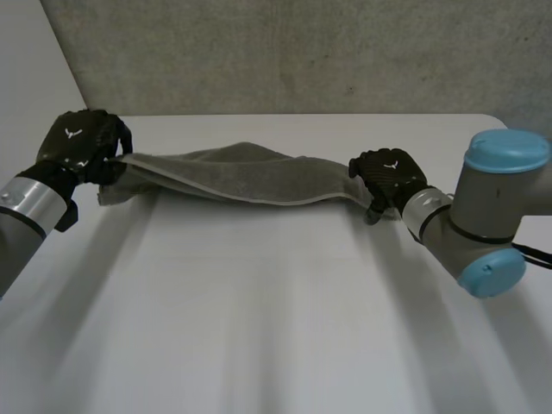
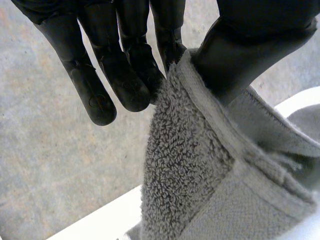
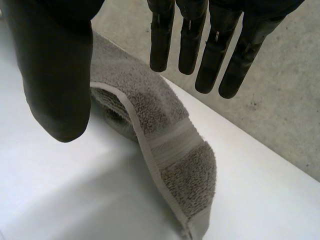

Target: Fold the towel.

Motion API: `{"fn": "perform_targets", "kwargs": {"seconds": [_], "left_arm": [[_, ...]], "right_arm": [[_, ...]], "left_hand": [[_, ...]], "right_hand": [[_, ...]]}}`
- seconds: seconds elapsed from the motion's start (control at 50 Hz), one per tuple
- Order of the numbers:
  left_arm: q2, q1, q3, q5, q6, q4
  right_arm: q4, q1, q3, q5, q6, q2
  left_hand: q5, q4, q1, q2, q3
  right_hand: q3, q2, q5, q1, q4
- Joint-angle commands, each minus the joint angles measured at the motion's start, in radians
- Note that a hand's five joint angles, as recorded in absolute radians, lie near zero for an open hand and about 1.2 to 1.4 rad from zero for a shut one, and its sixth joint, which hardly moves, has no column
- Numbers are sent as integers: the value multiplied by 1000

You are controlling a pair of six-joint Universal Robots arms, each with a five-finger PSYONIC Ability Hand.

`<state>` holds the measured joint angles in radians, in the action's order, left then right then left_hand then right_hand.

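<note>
A grey towel [image 1: 241,172] stretches in a long folded band across the far part of the white table [image 1: 259,310]. My left hand [image 1: 82,147] holds its left end lifted off the table. In the left wrist view the thumb [image 2: 250,45] and fingers [image 2: 125,75] pinch the towel's hemmed edge [image 2: 200,170]. My right hand [image 1: 390,175] is at the towel's right end. In the right wrist view its fingers [image 3: 200,45] are straight and apart from the thumb [image 3: 55,75]. The towel's end [image 3: 170,145] lies loose on the table beneath that hand.
The table's far edge [image 1: 302,116] runs just behind the towel, with grey floor [image 1: 302,52] beyond it. The white tabletop [image 3: 75,195] spreads wide in front of the towel. My right arm's wrist joint [image 1: 496,216] hangs over the table's right side.
</note>
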<state>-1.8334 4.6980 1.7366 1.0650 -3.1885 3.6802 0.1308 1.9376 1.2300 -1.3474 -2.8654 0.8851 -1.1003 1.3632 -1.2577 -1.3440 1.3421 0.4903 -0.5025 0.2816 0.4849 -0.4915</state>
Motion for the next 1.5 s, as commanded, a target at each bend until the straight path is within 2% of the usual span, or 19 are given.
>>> {"fn": "perform_targets", "kwargs": {"seconds": [0.02,0.12,0.22,0.42,0.7,0.74,0.76,0.8,0.86,1.02,1.12,1.26,1.38,1.5], "left_arm": [[89,2,9,0,97,-8],[147,2,8,-3,211,-17],[168,-1,11,-3,246,-19],[174,2,23,-2,249,-19],[174,13,18,-2,249,-16],[174,13,17,-2,249,-16],[174,13,17,-2,249,-16],[172,13,14,0,249,-16],[172,14,12,1,249,-12],[165,22,-14,6,248,-6],[161,25,-48,9,249,-8],[175,34,-89,10,255,-23],[278,50,-137,10,298,-81],[316,91,-202,9,355,-134]], "right_arm": [[10,41,-113,-71,-3,-126],[10,46,-196,-111,-11,-202],[10,54,-279,-145,-14,-262],[-2,64,-481,-176,-9,-399],[-45,64,-592,-177,-9,-471],[-48,64,-603,-176,-9,-477],[-48,64,-603,-176,-9,-477],[-49,64,-610,-165,-9,-477],[-54,64,-615,-162,-9,-472],[-126,32,-629,-105,-8,-342],[-249,-22,-632,-12,5,-192],[-382,-84,-610,63,6,-1],[-508,-155,-616,194,3,188],[-563,-207,-708,243,5,304]], "left_hand": [[-121,33,-139,-52,54],[-121,33,-139,-52,54],[-121,33,-139,-52,54],[-121,33,-139,-52,54],[-121,33,-139,-52,54],[-121,33,-139,-52,54],[-121,33,-139,-52,54],[-121,33,-139,-52,54],[-121,33,-139,-52,54],[-121,33,-139,-52,54],[-121,33,-139,-52,54],[-121,33,-139,-52,54],[-121,33,-139,-52,54],[-121,33,-139,-52,54]], "right_hand": [[-71,83,-36,-65,72],[-62,74,-28,-56,63],[-27,39,8,-21,28],[143,-131,178,149,-142],[264,-252,298,269,-263],[471,-459,505,477,-470],[472,-460,507,478,-471],[764,-752,799,770,-763],[906,-894,940,911,-905],[906,-894,940,911,-905],[906,-894,940,911,-905],[906,-894,940,911,-905],[906,-894,940,911,-905],[906,-894,940,911,-905]]}}
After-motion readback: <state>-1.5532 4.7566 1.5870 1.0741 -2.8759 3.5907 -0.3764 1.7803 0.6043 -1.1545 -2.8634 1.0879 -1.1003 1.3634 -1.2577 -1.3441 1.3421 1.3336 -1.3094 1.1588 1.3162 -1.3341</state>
